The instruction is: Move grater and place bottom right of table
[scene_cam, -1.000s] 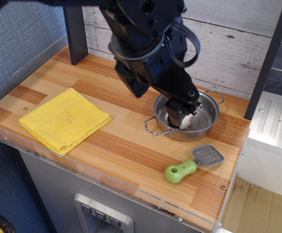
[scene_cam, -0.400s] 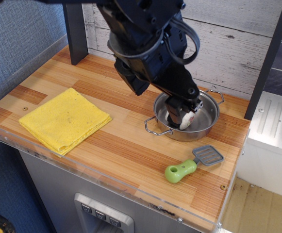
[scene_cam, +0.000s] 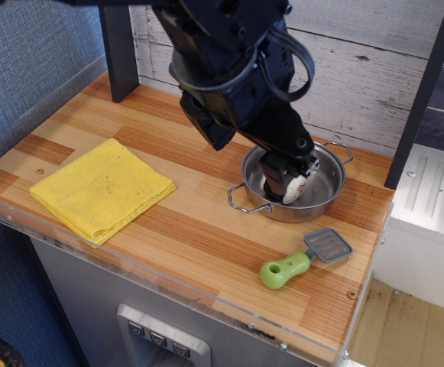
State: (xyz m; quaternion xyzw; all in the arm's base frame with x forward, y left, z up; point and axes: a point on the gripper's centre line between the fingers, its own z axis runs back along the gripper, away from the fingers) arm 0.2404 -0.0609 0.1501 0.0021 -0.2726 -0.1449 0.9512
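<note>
The grater lies flat on the wood-plank table near its front right corner. Its lime-green handle points front-left and its grey slotted head points back-right. My gripper hangs above the steel pan, well behind the grater and apart from it. Its fingers are seen edge-on with a white object in the pan showing behind them. The gap between them is hidden, and I see nothing held in them.
A folded yellow cloth lies at the front left of the table. A dark post stands at the back left. The clear acrylic rim runs along the front edge. A white plank wall stands behind the table.
The arm stayed nearly still over the pan between the earliest frame and now. The grater, the pan and the cloth have not moved.
</note>
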